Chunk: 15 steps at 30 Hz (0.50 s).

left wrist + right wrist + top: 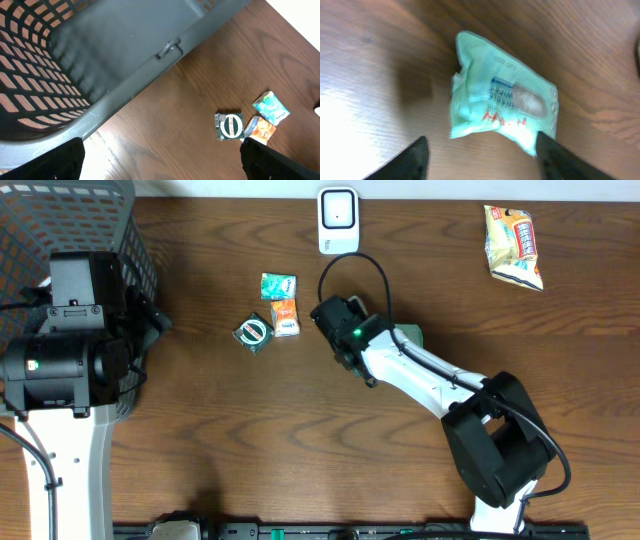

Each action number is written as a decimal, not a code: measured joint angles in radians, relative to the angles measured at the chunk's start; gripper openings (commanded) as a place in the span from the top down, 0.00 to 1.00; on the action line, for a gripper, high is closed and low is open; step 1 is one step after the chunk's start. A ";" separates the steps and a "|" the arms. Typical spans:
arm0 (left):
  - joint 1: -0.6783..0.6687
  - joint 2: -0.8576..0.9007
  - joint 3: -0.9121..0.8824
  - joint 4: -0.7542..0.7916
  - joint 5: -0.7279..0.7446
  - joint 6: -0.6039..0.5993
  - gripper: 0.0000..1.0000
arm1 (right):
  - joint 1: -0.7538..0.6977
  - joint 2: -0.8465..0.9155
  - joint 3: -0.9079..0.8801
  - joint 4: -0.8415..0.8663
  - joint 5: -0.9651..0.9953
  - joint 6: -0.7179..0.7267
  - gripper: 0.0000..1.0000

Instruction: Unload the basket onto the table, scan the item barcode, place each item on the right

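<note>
A light green wipes packet lies crumpled on the wooden table, its printed face up. My right gripper hangs open just above its near edge. One fingertip is clear of the packet on the left, and the other stands at its right corner. Nothing is gripped. From overhead only a corner of the packet shows beside the right arm. The white scanner stands at the table's far edge. My left gripper is open and empty over the table next to the basket.
A grey mesh basket fills the far left corner under the left arm. A teal packet, an orange packet and a round-logo green packet lie left of the right arm. A snack bag lies far right.
</note>
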 measured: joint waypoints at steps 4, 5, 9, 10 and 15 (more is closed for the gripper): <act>0.000 0.000 0.000 0.000 0.000 0.000 0.02 | -0.018 -0.011 0.123 -0.087 -0.041 0.028 0.23; 0.000 0.000 0.000 -0.001 0.000 0.000 0.02 | -0.031 -0.017 0.158 -0.097 -0.046 0.034 0.21; 0.000 0.000 0.000 0.000 0.000 0.000 0.02 | -0.118 -0.047 0.220 -0.095 -0.087 0.075 0.21; 0.000 0.000 0.000 0.000 0.000 0.000 0.02 | -0.137 -0.050 0.220 -0.097 -0.108 0.078 0.22; 0.000 0.000 0.000 0.000 0.000 0.000 0.02 | -0.254 -0.051 0.183 -0.108 -0.299 0.095 0.24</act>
